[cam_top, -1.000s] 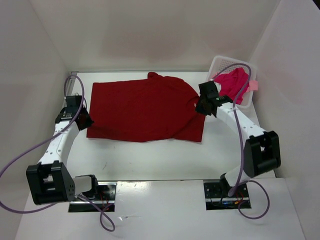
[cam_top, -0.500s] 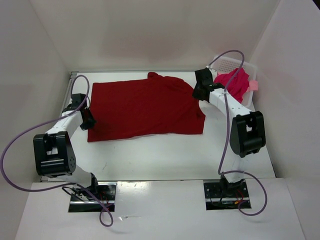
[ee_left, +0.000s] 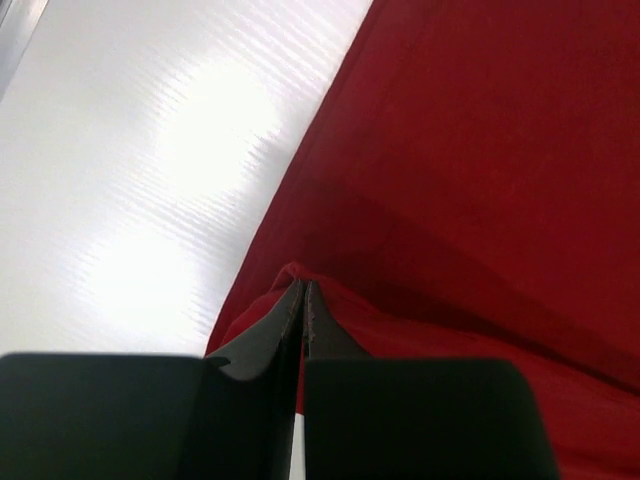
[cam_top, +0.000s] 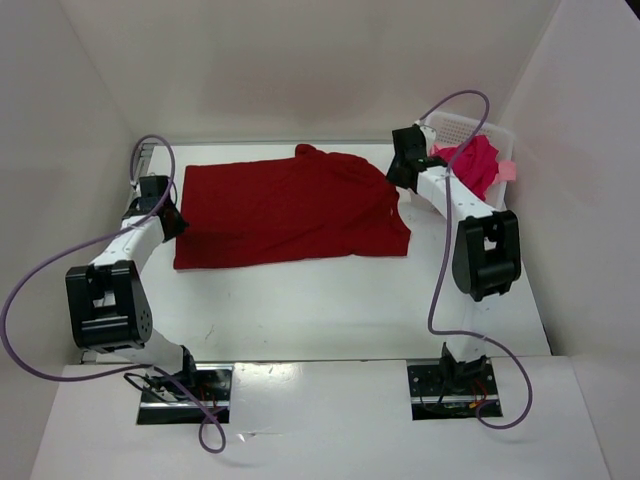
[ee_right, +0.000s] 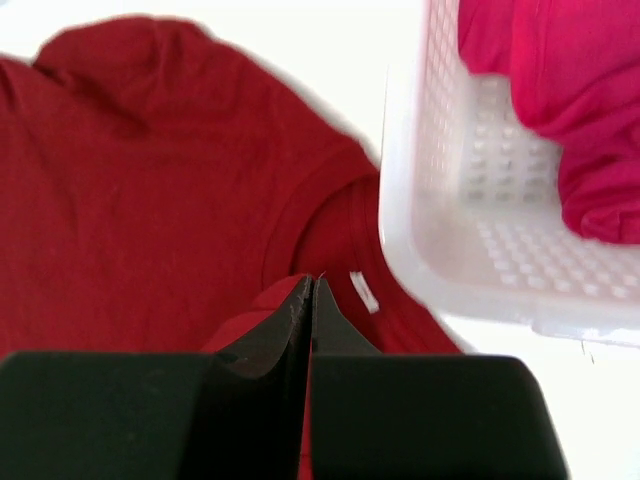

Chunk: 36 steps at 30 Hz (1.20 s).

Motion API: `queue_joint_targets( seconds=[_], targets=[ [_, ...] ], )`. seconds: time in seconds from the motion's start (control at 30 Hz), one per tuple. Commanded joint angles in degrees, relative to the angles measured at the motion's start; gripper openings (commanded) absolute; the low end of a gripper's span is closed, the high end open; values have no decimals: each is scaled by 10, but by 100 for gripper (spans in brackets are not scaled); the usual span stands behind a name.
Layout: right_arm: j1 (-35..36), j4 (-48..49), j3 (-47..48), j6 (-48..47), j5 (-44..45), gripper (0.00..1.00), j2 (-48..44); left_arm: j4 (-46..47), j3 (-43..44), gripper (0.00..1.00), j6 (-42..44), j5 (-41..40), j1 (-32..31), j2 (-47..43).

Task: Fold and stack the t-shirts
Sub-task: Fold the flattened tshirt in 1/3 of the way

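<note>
The dark red t-shirt [cam_top: 290, 210] lies spread flat on the white table, collar to the right. My left gripper [cam_top: 176, 222] is shut on its left hem edge; the wrist view shows the red cloth [ee_left: 470, 180] pinched between the jaws [ee_left: 303, 292]. My right gripper [cam_top: 398, 180] is shut on the shirt's right edge near the collar, with the red cloth [ee_right: 150, 200] and a white label beside the jaws [ee_right: 310, 285]. The crimson-pink t-shirt [cam_top: 472, 165] lies bunched in the white basket [cam_top: 440, 128]. A bit of the salmon pink shirt [cam_top: 507, 170] shows at the basket's right rim.
The white perforated basket [ee_right: 470, 220] stands at the back right corner, close beside my right gripper. White walls enclose the table on the left, back and right. The bare white table [cam_top: 320, 310] lies in front of the shirt.
Both grippers have moved away from me toward the back of the table, pulling the shirt's near edge with them. The shirt now lies narrower from front to back.
</note>
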Motion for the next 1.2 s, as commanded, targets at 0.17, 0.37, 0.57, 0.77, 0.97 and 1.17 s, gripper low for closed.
queue_joint_targets(
  seconds=[0.17, 0.37, 0.57, 0.77, 0.97, 1.17],
  targets=[
    [-11, 33, 90, -14, 24, 1, 94, 70, 29, 9, -26, -11, 4, 72],
    [-11, 28, 125, -6, 18, 10, 132, 75, 39, 50, -33, 0, 10, 75],
    [-11, 33, 106, 1, -11, 38, 72, 42, 0, 76, -39, 39, 35, -28],
    [-11, 33, 3, -5, -41, 51, -57, 3, -83, 77, -57, 136, 63, -121],
    [-16, 49, -196, 50, -107, 2, -194, 12, -166, 58, -134, 230, 83, -166],
    [-33, 51, -332, 87, -100, 17, -253, 43, -203, 47, -167, 250, 96, -136]
  ],
)
